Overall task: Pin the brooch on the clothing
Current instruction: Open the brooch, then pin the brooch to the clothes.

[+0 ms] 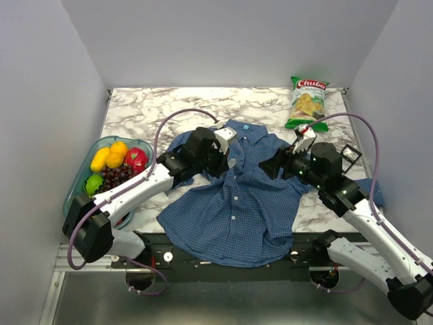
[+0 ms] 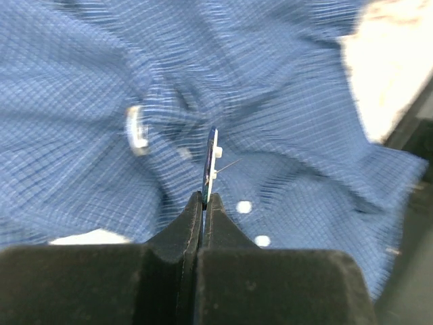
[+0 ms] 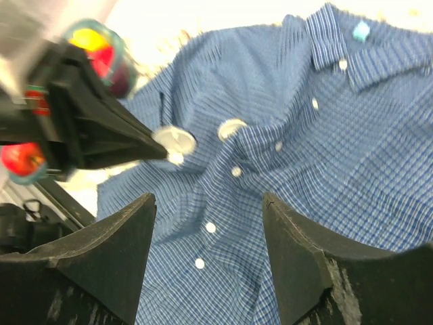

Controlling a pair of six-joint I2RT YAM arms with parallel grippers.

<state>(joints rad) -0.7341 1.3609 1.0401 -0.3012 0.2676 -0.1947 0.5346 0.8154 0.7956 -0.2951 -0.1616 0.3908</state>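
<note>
**A:** What is taking up most of the table (image 1: 169,108)?

**B:** The shirt (image 1: 233,217) is lying front-up across the middle. Its collar is pointing to the far side and its hem is reaching over the near edge. The cloth is bunching into folds around the placket.

**A:** And the arms?

**B:** Both are reaching in over the chest. The right gripper (image 3: 206,200) is hovering well above the fabric with its jaws standing wide and nothing between them. The left gripper (image 2: 204,200) is pinching the brooch (image 2: 212,159) by its lower edge, jaws fully closed on it.

**A:** How is the brooch sitting?

**B:** It is standing edge-on in the left wrist view, a thin light disc. A fine pin (image 2: 229,164) seems to be sticking out sideways from it. A second small round piece (image 3: 232,128) is lying on the cloth just beside it, but I cannot tell what it is.

**A:** How is the shirt going to behave?

**B:** I am expecting it to be light, soft and limp, giving way under the pin rather than resisting it. The free jaws would do best taking a raised fold beside the placket and holding it taut. The brooch looks small, stiff and likely slippery, so the edge grip is suiting it.
</note>
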